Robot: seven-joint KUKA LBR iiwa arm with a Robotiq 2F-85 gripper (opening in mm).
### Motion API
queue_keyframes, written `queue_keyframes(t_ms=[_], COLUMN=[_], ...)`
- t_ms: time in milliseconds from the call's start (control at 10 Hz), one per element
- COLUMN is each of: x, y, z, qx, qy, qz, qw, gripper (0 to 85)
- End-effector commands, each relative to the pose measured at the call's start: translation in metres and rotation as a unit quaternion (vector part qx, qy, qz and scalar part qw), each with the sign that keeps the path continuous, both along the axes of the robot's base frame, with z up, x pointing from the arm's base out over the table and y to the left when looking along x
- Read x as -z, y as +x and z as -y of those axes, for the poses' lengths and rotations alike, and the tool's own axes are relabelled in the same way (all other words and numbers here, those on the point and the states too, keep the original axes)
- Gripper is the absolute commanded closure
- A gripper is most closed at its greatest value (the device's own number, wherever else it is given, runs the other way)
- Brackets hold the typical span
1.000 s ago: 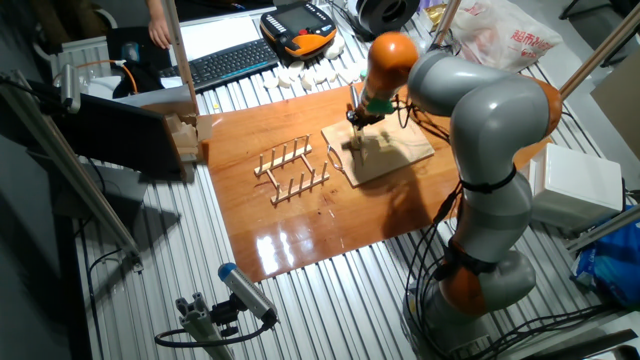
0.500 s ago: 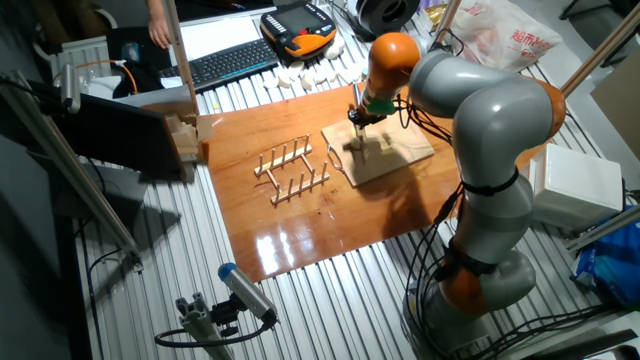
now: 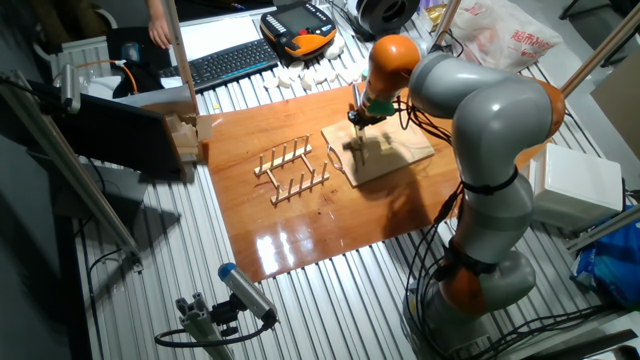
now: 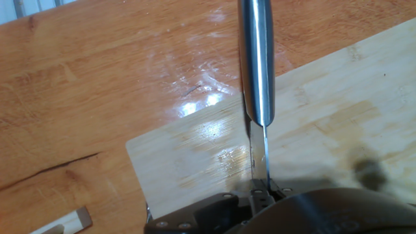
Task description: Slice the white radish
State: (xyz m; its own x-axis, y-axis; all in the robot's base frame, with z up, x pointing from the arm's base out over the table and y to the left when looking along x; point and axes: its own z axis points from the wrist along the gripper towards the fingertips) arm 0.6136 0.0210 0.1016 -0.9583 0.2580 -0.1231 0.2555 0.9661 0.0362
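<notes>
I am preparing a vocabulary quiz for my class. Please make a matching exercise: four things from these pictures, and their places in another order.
1. silver metal knife
2. light wooden cutting board
3. pale wooden peg rack
4. black computer keyboard

A. on the ribbed grey surface
B. in the end effector
C. beside the board, on the brown tabletop
D. under the blade

Pairs: 1-B, 2-D, 3-C, 4-A.

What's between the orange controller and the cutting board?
A row of white blocks, seen in the fixed view, lies between the orange controller and the cutting board.
</notes>
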Motion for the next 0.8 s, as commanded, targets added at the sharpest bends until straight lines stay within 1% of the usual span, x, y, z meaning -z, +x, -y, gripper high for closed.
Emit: queue_keyframes(t_ms=[0,200,500,700], x=[0.004,0.01,0.009,0.018], y=[-0.0002,0.0011,0.002,0.0032], z=[-0.002,-0.003,-0.003,-0.004], qx=[0.003,0.004,0.004,0.005], qy=[0.0,0.001,0.0,0.003], qz=[0.003,0.007,0.008,0.011], qw=[1.0,1.0,1.0,0.9999], gripper=[85.0,85.0,85.0,85.0])
